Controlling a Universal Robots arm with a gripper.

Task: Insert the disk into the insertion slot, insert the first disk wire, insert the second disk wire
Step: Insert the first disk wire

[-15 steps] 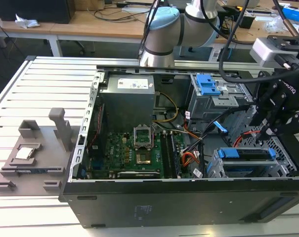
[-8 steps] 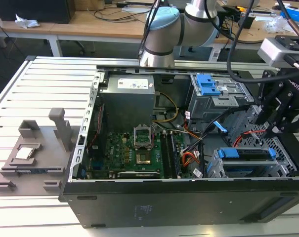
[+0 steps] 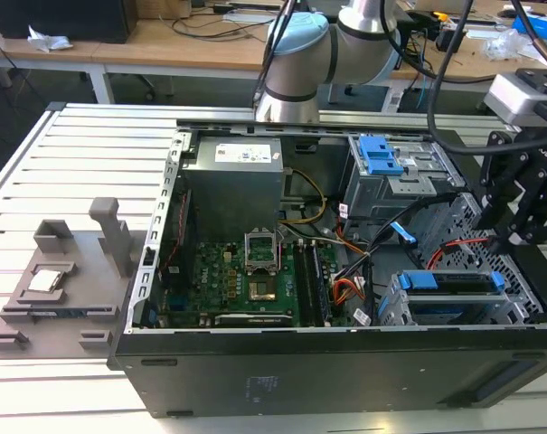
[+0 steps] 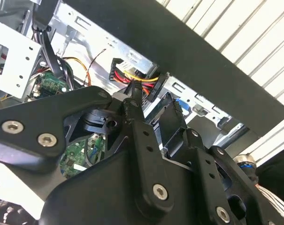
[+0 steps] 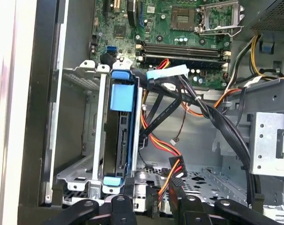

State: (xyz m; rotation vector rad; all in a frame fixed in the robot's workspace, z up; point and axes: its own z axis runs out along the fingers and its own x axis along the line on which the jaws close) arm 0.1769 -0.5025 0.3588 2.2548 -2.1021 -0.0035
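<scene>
Worktop (image 3: 38, 181): white, slatted; it carries everything I list below.

Case (image 3: 345, 371): black tower on its side, open upward. It takes up the middle and the exterior view's right.

Arm (image 3: 300, 54): comes in from the far side, over the case's far edge.

Power supply (image 3: 232, 185): grey box at the far wall of the case.

Motherboard (image 3: 246, 285): green, on the case floor, nearer than the power supply.

Fixture (image 3: 56, 298): grey moulded plate with uprights, on the worktop at the exterior view's left, apart from the case.

Latch cage (image 3: 409, 185): grey metal, with a blue ridged latch (image 3: 380, 155) on top, in the far right of the case.

Slot (image 3: 395, 312): perforated silver cage in the near right corner of the case.

Disk (image 3: 454, 298): I see it seated inside the slot. In the first wrist view its blue carrier (image 5: 121, 98) sits between the cage walls.

Gripper (image 5: 152, 199): black, hanging over the right end of the case beside the slot. The jaws stand apart with bare cage metal showing in the gap, and I see nothing clamped.

Wires (image 5: 160, 145): a red, yellow and orange bundle lying loose next to the disk.

Plug (image 5: 177, 171): black, at the end of the bundle, just beside one fingertip (image 5: 180, 201). I cannot tell whether they touch.

Blue plug (image 5: 166, 72): on a black lead, lying free near the carrier's far end.
</scene>
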